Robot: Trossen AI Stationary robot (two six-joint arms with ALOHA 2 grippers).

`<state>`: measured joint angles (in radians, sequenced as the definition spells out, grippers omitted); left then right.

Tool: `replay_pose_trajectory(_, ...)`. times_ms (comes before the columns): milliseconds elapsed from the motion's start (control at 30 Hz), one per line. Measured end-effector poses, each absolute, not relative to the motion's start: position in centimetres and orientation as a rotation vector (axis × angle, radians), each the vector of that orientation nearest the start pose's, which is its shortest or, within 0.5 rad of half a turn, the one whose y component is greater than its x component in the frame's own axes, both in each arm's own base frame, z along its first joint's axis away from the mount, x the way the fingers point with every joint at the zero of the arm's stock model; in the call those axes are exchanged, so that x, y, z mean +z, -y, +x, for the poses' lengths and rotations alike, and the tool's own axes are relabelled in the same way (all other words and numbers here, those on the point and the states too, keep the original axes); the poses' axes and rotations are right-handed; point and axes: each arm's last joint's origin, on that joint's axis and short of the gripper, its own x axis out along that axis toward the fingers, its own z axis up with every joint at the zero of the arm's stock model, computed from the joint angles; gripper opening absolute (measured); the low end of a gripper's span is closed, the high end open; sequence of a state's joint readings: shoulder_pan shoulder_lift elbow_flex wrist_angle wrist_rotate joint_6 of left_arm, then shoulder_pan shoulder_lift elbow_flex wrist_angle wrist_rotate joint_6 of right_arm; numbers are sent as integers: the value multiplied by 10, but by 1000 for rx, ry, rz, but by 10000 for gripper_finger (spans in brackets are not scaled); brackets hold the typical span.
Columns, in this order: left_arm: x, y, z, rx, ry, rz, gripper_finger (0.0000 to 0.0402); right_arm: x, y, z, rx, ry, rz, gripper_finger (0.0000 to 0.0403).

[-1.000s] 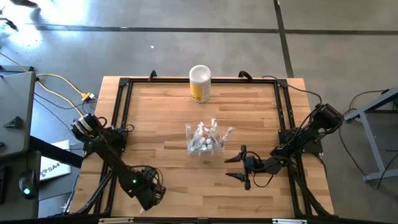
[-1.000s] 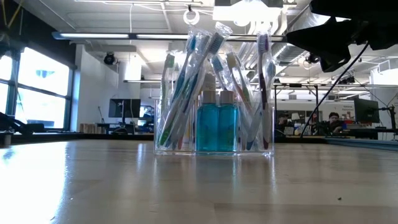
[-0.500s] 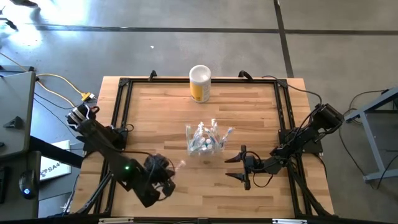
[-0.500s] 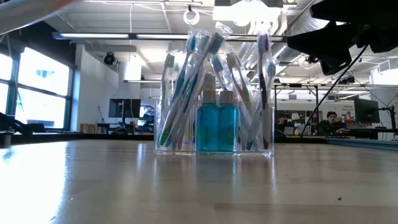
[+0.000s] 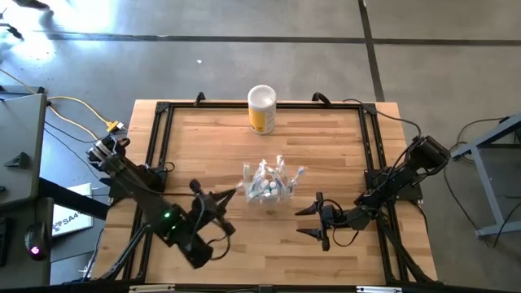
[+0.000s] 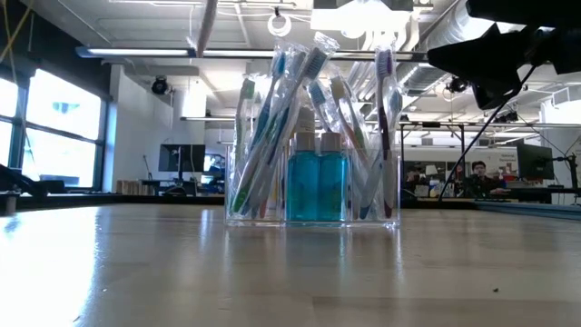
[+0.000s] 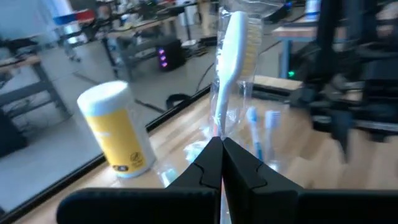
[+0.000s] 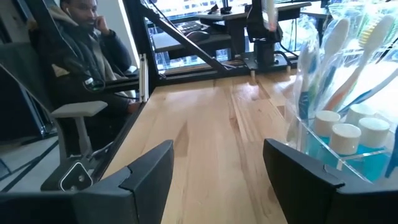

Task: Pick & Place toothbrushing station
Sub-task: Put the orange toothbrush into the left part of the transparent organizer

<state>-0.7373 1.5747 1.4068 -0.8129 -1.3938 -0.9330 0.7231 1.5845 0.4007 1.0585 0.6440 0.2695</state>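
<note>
The toothbrushing station [image 5: 269, 185] is a small clear holder with packaged toothbrushes and teal tubes. It stands on its base at the middle of the wooden table, and shows in the low view [image 6: 313, 145] and the right wrist view [image 8: 342, 106]. My left gripper [image 5: 218, 201] is just left of the station, shut on a wrapped white toothbrush [image 7: 231, 56]. The toothbrush also shows in the low view [image 6: 207, 27]. My right gripper [image 5: 313, 220] is open and empty to the right of the station, well above the table. My left gripper pinches the wrapped toothbrush by its handle end [image 7: 217, 127] between its two fingers. The fingers come from the table's near left, slanting. The toothbrush sticks out past the fingertips with its bristle head [image 7: 239, 34] farthest out, lifted clear of the table.
A yellow canister with a white top [image 5: 261, 108] stands at the table's far edge, also in the left wrist view [image 7: 118, 130]. A black frame [image 5: 159, 130] runs round the table. A person [image 8: 81, 37] sits beyond the table's edge.
My left gripper has gone from the table's near edge toward the far edge and right, up to the station. It has turned so that the wrapped toothbrush now points toward the station. My right gripper has kept still.
</note>
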Motion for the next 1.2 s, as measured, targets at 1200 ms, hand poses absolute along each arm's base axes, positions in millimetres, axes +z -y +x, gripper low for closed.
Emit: replay_pose_trajectory(1200,199,130,280,609,-132,-200,0,152,-161,207,63,-109,184,240)
